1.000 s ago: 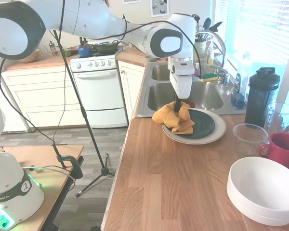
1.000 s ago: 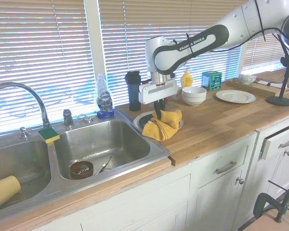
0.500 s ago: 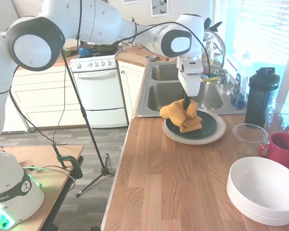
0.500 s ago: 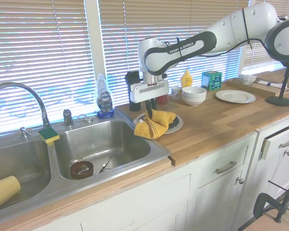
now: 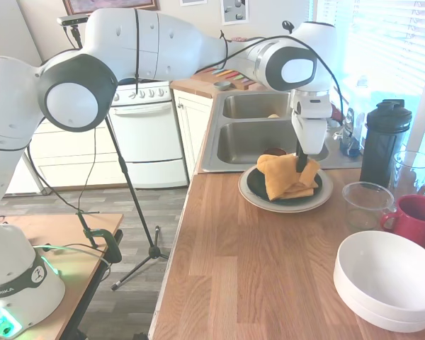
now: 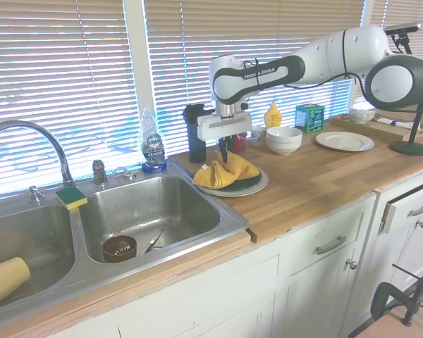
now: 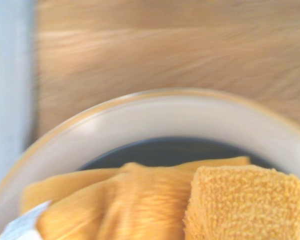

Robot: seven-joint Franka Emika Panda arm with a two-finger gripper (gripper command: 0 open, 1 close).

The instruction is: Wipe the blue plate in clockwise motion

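Observation:
The blue plate (image 5: 257, 185) (image 6: 249, 183) lies nested on a wider cream plate (image 5: 282, 207) (image 6: 259, 188) on the wooden counter beside the sink. A yellow cloth (image 5: 286, 177) (image 6: 223, 174) is bunched over most of it. My gripper (image 5: 302, 159) (image 6: 222, 157) points straight down over the plate's window side, shut on the top of the cloth and pressing it onto the plate. The wrist view shows the yellow cloth (image 7: 140, 200) close up, a dark sliver of the blue plate (image 7: 175, 151) and the cream plate's rim (image 7: 155, 116).
The steel sink (image 5: 251, 138) (image 6: 144, 211) borders the plates. A black shaker bottle (image 5: 384, 142), clear cups (image 5: 365, 204), a red mug (image 5: 416, 218) and stacked white bowls (image 5: 386, 280) stand on the counter near the window. A soap bottle (image 6: 152, 146) and a sponge (image 6: 70, 197) sit behind the sink.
My gripper has dragged the cloth from the plate's edge nearest the room across to its window side. The cloth now lies wholly on the plate instead of hanging over the rim.

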